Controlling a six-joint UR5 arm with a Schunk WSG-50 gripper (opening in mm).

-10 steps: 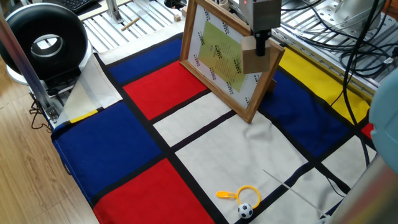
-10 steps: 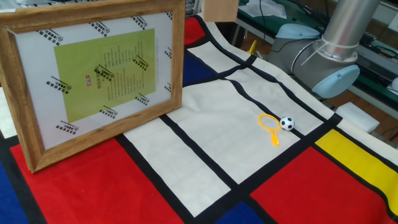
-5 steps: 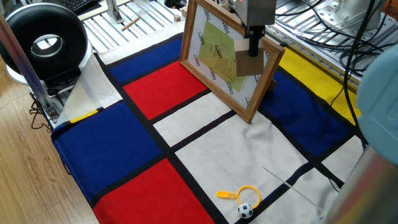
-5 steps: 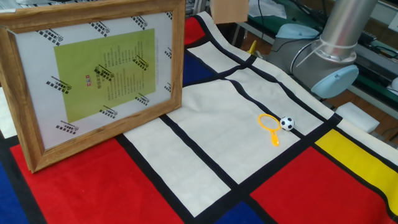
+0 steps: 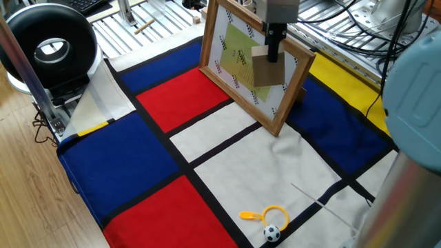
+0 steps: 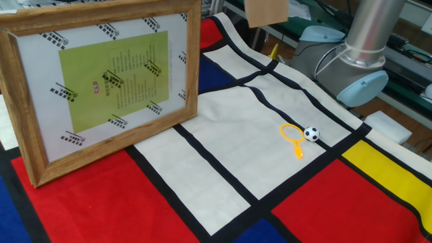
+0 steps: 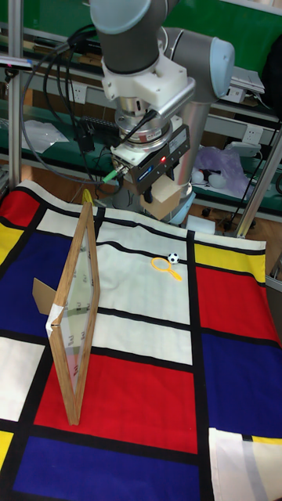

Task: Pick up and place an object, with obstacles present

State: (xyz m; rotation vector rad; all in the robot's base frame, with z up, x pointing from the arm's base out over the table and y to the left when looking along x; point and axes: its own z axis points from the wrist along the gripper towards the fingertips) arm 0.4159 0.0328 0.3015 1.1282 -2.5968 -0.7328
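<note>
**Cube held in the air beside the frame**

My gripper (image 5: 274,52) is clamped on the cube (image 5: 267,67), its dark fingers (image 5: 275,43) coming down onto the top of the block. The cube hangs well clear of the cloth (image 5: 207,148). In one fixed view it shows in front of the frame's (image 5: 256,63) upper right part, overlapping the yellow-green sheet (image 5: 244,56) and the wooden edge. In the tall view the gripper (image 7: 159,190) and cube (image 7: 165,199) sit higher than the frame's (image 7: 77,313) top corner and off to its right, not touching it. In the other fixed view only the cube (image 6: 266,11) reaches into the top of the picture, right of the frame (image 6: 101,77).

The frame stands upright on the checkered cloth, leaning back a little on its rear prop (image 7: 41,293).

Well apart from it, on a white panel, lie a yellow ring (image 6: 291,133) with a short handle and a tiny football (image 6: 311,133), just beside each other.
</note>
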